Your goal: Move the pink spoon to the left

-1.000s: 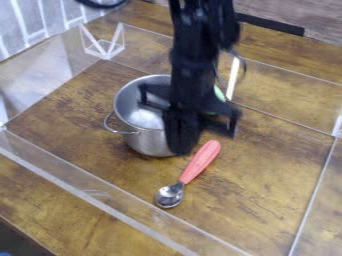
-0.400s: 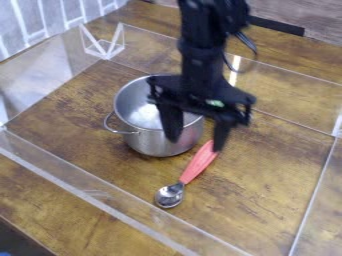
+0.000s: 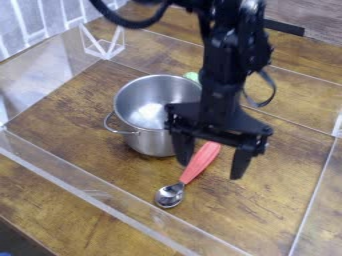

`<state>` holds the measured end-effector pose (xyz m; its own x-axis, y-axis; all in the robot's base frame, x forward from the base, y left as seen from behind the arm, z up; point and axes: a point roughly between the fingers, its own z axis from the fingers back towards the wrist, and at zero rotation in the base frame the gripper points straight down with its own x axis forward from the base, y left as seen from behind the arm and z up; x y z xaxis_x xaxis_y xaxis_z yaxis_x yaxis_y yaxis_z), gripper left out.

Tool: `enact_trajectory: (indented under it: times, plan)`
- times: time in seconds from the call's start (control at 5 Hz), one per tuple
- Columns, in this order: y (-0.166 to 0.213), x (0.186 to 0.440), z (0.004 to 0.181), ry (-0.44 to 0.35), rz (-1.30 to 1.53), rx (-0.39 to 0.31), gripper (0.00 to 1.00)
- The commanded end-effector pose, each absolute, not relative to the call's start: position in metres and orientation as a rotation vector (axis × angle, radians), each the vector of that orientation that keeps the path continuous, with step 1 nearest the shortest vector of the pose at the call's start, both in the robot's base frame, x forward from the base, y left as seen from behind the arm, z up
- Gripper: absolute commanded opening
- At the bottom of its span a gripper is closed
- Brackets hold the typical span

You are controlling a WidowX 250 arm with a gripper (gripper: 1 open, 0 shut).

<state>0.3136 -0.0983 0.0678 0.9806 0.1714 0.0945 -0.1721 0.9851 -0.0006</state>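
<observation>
At the near edge a clear plastic wall (image 3: 94,195) runs across the wooden table (image 3: 281,215), and its lower left stretch is cut off by the frame. Just behind it lies the pink spoon (image 3: 189,173), flat on the wood, its small shiny bowl nearest the viewer and its salmon-pink handle running up and to the right toward the pot. The upper end of the handle is visible between the two fingers of the pincer, just below its crossbar. The pincer (image 3: 209,158) hangs straight down over that handle end, its two dark fingers (image 3: 239,158) spread wide, one on each side of the handle. Whether either tip touches the spoon or the table is not clear; nothing is gripped. The steel pot (image 3: 144,118) stands just behind and left of the spoon, its right rim covered by the black arm. A green object (image 3: 195,76) shows only as a sliver beside the arm above the pot. The far side of the table is blurred, with a clear folded stand (image 3: 103,40) at the back left.
</observation>
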Motion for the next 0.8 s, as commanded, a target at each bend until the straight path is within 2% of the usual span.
enact_trajectory:
  times: [0.0, 0.4, 0.6]
  plan:
    - [-0.079, 0.326, 0.07, -0.133, 0.211, -0.013, 1.0]
    - [-0.086, 0.329, 0.047, -0.116, 0.368, 0.002, 1.0]
    - [-0.08, 0.33, 0.044, -0.114, 0.404, 0.004, 0.0]
